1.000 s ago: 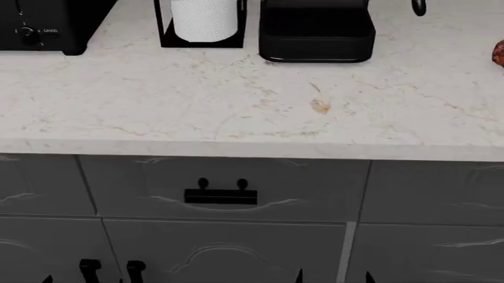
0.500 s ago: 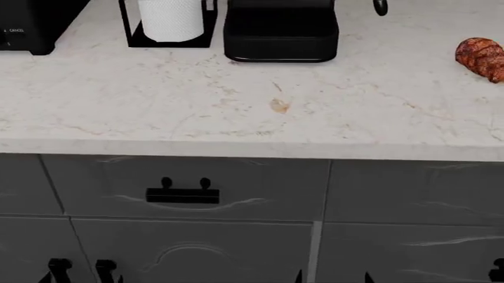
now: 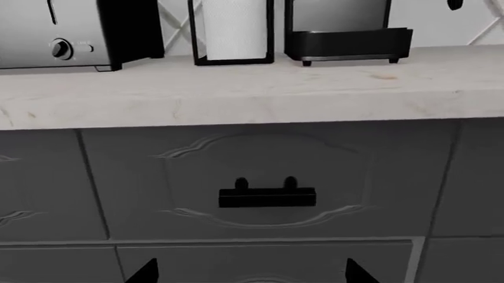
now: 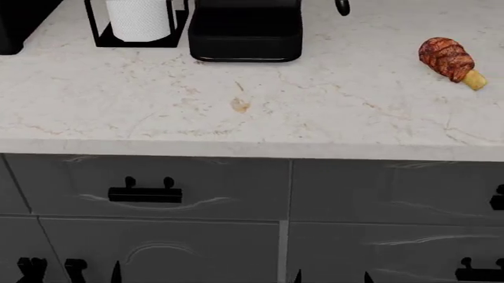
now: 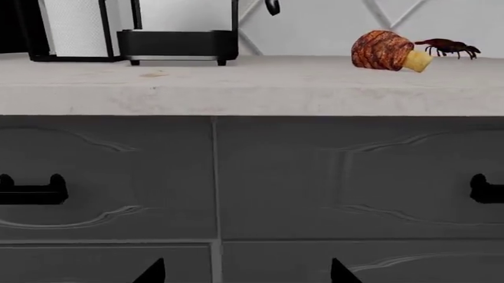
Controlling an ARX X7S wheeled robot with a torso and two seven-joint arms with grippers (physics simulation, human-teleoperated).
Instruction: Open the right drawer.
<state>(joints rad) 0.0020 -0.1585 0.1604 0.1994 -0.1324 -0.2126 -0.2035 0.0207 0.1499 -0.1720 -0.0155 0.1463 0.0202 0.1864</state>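
The right drawer (image 4: 393,191) is the dark grey front with pale wavy streaks under the counter, right of the vertical seam, and it sits flush and closed. Its black bar handle (image 4: 497,197) is cut by the picture's right edge. The drawer also shows in the right wrist view (image 5: 354,177), with its handle (image 5: 487,190) at the edge. My right gripper (image 5: 248,276) is open and empty, away from the cabinet face, near the seam. My left gripper (image 3: 250,277) is open and empty, facing the left drawer's handle (image 3: 268,196).
The marble counter (image 4: 354,118) overhangs the drawers. On it are a paper towel holder (image 4: 138,20), a black appliance (image 4: 245,32), a toaster (image 3: 55,35) and a roasted drumstick (image 4: 449,59). Lower grey fronts (image 4: 157,253) with black handles (image 4: 476,272) sit below.
The head view has shifted right: the counter items and left drawer handle slid left, the drumstick came fully into view, and the right drawer's handle appeared at the right edge.
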